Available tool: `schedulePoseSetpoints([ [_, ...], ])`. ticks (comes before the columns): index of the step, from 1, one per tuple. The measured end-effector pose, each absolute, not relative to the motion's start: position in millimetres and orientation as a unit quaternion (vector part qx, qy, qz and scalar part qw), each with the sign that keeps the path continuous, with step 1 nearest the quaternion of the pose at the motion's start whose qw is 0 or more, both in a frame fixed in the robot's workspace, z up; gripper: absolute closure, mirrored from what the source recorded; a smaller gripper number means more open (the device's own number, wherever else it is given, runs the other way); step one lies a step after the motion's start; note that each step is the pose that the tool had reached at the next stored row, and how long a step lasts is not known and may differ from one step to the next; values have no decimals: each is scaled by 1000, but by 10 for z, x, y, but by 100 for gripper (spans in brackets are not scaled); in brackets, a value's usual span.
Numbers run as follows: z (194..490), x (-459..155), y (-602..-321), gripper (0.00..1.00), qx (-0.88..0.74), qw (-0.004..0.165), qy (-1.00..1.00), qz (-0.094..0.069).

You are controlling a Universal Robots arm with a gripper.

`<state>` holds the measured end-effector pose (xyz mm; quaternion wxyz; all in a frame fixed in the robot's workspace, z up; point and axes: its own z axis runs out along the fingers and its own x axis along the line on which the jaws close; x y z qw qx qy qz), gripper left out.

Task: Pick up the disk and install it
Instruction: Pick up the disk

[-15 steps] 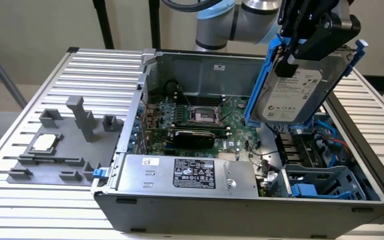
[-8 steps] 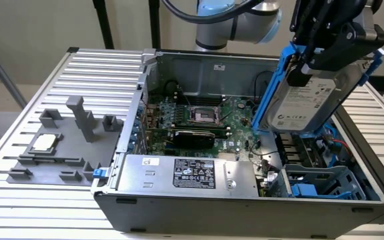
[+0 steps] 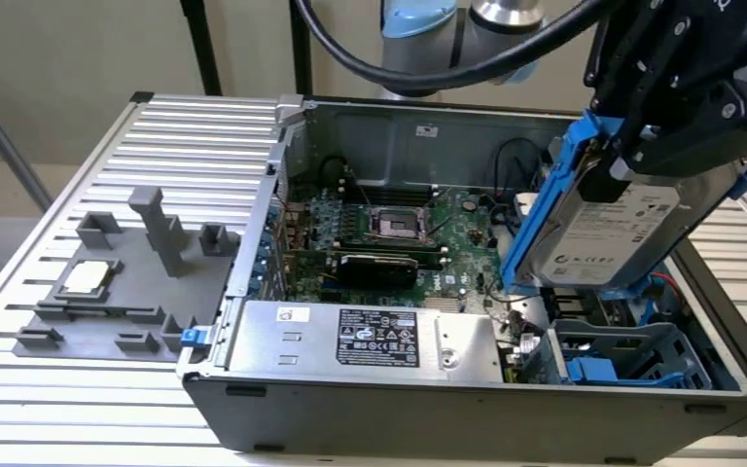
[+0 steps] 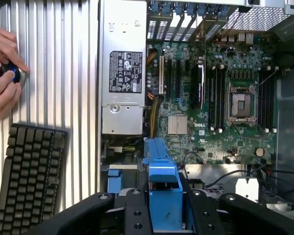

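The disk (image 3: pixel 603 229), a silver-grey drive with a white label in a blue carrier, hangs upright and tilted above the open computer case (image 3: pixel 478 409), over its right side in the exterior view. My gripper (image 3: pixel 665 131) is shut on the disk's upper end. In the wrist view the carrier's blue edge (image 4: pixel 162 188) sticks out between the black fingers (image 4: pixel 137 215), with the motherboard (image 4: pixel 220 112) below. A blue drive cage (image 3: pixel 621 355) sits in the case's near right corner, beneath the disk.
The silver power supply (image 3: pixel 367 336) lies along the case's front. A grey fixture (image 3: pixel 127 282) with a small square chip (image 3: pixel 86 277) stands on the slatted table at the exterior view's left. A keyboard (image 4: pixel 29 176) and a person's hands (image 4: pixel 4 73) holding a small device show beside the case.
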<state>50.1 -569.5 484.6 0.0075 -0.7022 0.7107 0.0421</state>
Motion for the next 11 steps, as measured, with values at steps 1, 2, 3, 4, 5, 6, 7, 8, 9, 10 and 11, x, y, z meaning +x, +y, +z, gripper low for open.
schedulePoseSetpoints([
  [1,4845,505,-5731,67,-702,8,711,42],
  [2,4845,514,-5763,67,-702,8,711,42],
  [3,4845,529,-5791,67,-702,8,711,42],
  [4,4845,556,-5812,67,-702,8,711,42],
  [5,4845,593,-5827,67,-702,8,711,42],
  [6,4845,638,-5837,67,-702,8,711,42],
  [7,4845,682,-5843,67,-702,7,711,42],
  [8,4845,727,-5846,67,-702,8,711,42],
  [9,4845,774,-5848,67,-702,8,711,42],
  [10,4846,823,-5848,67,-702,8,711,42],
  [11,4846,866,-5849,67,-702,8,711,42],
])
